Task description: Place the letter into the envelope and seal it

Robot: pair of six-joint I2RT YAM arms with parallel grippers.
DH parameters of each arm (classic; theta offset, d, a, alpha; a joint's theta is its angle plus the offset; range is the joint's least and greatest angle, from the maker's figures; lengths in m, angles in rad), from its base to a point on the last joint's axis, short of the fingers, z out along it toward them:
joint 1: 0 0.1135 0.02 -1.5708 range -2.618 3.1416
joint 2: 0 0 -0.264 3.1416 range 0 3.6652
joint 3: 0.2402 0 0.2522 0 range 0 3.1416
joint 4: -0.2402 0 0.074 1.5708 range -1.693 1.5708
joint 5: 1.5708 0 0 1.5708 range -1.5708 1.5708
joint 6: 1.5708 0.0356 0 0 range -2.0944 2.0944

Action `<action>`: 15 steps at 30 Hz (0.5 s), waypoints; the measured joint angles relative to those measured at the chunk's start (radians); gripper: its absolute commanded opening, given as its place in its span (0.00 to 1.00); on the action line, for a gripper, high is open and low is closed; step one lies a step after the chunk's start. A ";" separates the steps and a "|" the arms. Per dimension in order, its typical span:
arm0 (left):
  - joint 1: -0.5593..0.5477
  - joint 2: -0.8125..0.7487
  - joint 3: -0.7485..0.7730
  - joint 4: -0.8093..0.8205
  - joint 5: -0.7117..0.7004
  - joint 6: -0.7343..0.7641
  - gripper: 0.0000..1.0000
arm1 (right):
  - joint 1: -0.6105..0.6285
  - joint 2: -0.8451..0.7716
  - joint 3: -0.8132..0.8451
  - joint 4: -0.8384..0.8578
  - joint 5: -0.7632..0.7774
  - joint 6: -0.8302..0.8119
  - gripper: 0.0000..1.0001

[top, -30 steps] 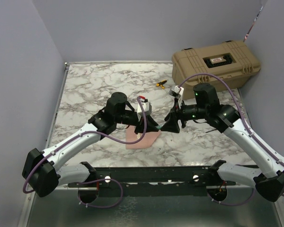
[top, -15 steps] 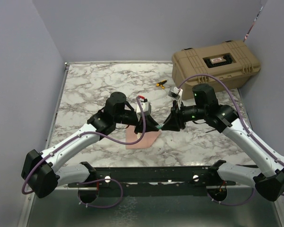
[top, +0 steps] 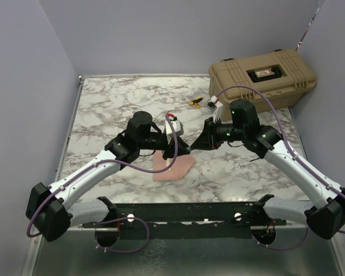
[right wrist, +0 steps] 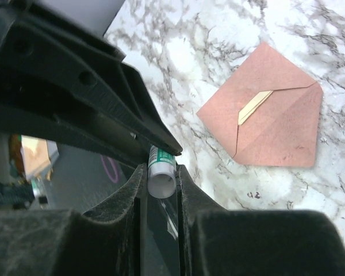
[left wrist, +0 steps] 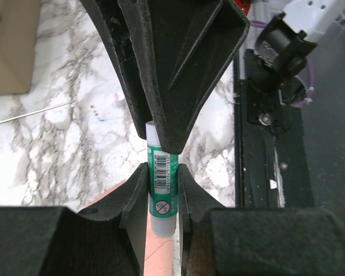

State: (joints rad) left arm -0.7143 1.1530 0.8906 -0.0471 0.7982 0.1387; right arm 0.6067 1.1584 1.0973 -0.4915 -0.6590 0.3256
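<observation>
The white-and-grey marbled bench [top: 103,109] carries a salmon-tan envelope [top: 175,168], lying flat under the left gripper [top: 183,150] and a little to its near side. Beyond the right gripper [top: 200,144] lies a small yellow-and-black tool [top: 195,102]. Farther off, to that gripper's right, sits a closed tan hard case [top: 263,76].

2 arms, left arm [top: 92,172] and right arm [top: 299,167]: white link shells, black joint housings, 1 purple cable [top: 259,98] looped along each, black wedge-fingered left gripper [left wrist: 162,172] and right gripper [right wrist: 160,172], black base rail [top: 184,213].
</observation>
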 measured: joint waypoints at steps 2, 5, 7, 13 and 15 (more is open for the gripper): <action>0.000 -0.001 0.000 -0.001 -0.039 -0.001 0.00 | -0.001 0.009 -0.003 0.022 0.035 0.073 0.01; 0.000 -0.007 0.000 0.003 -0.094 -0.003 0.00 | -0.005 0.013 -0.011 0.056 0.076 0.173 0.01; 0.000 -0.013 0.000 0.009 -0.119 -0.006 0.00 | -0.005 0.013 -0.013 0.074 0.103 0.227 0.01; -0.002 -0.027 -0.008 0.042 -0.185 -0.027 0.09 | -0.005 0.012 -0.013 0.102 0.165 0.331 0.01; -0.003 -0.031 -0.012 0.051 -0.201 -0.035 0.36 | -0.005 0.012 -0.013 0.108 0.174 0.351 0.01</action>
State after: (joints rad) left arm -0.7170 1.1221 0.8783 0.0044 0.5972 0.1036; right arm 0.6022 1.1706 1.0847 -0.3840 -0.4854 0.6769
